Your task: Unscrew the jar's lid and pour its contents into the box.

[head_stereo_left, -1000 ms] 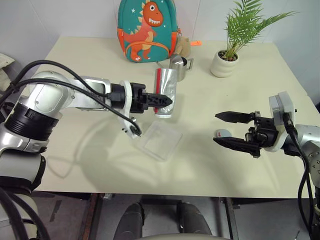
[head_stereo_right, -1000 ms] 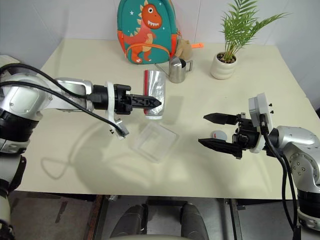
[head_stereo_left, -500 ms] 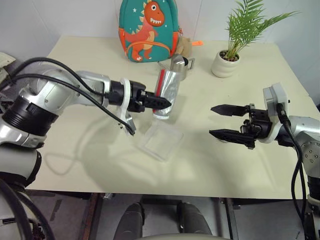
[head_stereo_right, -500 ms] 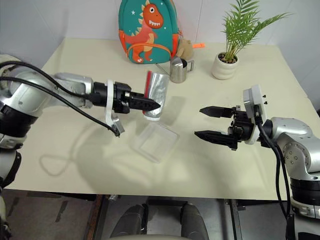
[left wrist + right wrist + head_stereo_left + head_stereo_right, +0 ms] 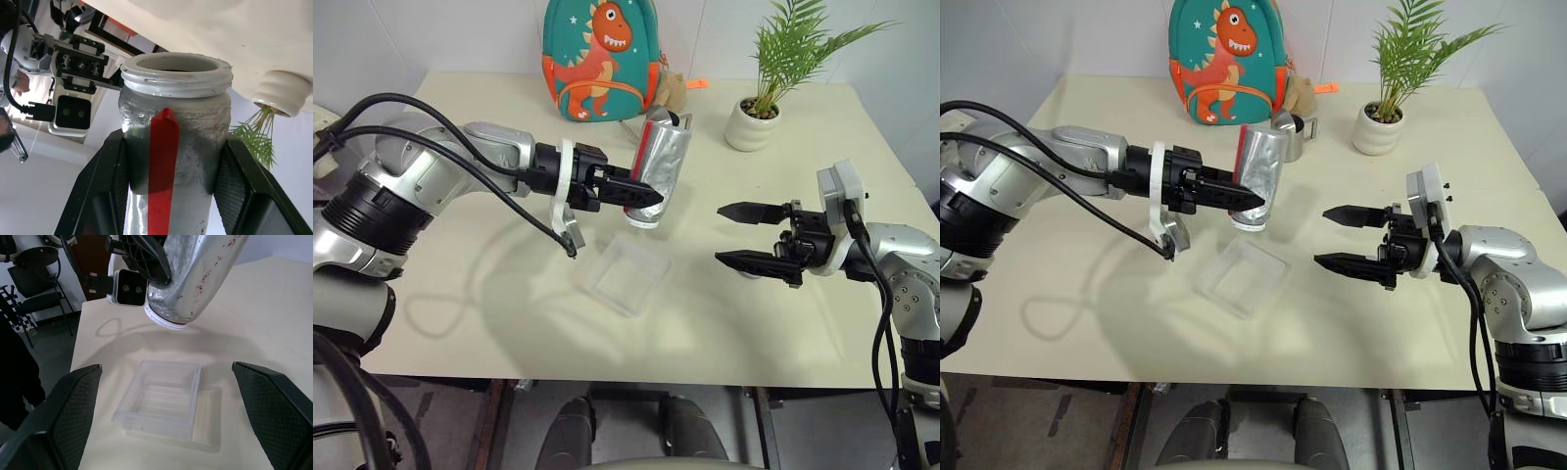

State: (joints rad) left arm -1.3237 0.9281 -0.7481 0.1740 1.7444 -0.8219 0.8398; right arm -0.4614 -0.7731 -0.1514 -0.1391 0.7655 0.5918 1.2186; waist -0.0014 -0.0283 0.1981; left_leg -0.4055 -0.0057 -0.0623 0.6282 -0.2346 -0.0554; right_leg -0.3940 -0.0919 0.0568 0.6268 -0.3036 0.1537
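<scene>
The jar (image 5: pixel 658 168) is a silvery crinkled cylinder with a red stripe down its side. It hangs in the air, clamped near its mouth between the left hand's (image 5: pixel 641 194) fingers. It is inverted and tilted, its open threaded mouth (image 5: pixel 176 73) at 7 o'clock and its base at 1 o'clock. No cap sits on the mouth.

The box (image 5: pixel 626 275) is a shallow clear tray with rounded corners, lying flat on the tabletop, turned corner-on. It sits at 6 o'clock from the jar's mouth, well apart from it. Nothing lies in it.

A small part of the grey lid (image 5: pixel 756 275) shows on the tabletop at 3 o'clock from the box.
</scene>
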